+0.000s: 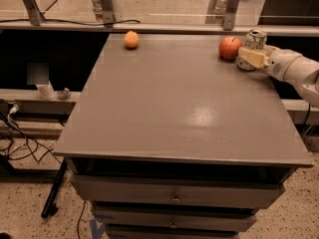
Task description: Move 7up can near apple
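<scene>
Little gap to apple [230, 48]: hand [248, 58] opening around 7up can [256, 37]; you set it upright on bench [174, 108], release gently

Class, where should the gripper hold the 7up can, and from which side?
Round the straight side wall of the upright can, from the picture's right, since the apple sits close on its left. The gripper is at the can's lower half, reaching from there.

Grey table [164, 103] centre frame, drawers [174, 197] beneath. Orange [131, 39] on tabletop, upper left. Cables [15, 136] at left edge.
</scene>
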Controlling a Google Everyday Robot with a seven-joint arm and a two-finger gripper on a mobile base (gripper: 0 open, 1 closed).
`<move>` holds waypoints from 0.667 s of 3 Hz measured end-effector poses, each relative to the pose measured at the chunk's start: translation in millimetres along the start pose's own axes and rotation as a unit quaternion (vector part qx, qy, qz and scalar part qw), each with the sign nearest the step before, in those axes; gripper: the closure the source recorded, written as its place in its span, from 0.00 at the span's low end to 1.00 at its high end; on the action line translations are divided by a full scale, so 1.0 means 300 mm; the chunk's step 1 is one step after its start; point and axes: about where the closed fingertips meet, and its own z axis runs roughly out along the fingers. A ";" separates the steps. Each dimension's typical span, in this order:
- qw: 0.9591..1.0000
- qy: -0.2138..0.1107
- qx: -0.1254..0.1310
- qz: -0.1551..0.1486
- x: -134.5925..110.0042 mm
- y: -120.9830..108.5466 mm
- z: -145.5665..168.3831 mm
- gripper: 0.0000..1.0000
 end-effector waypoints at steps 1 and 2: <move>1.000 0.004 -0.009 0.003 -0.004 0.011 0.000 0.36; 1.000 0.010 -0.021 0.001 -0.004 0.029 -0.013 0.13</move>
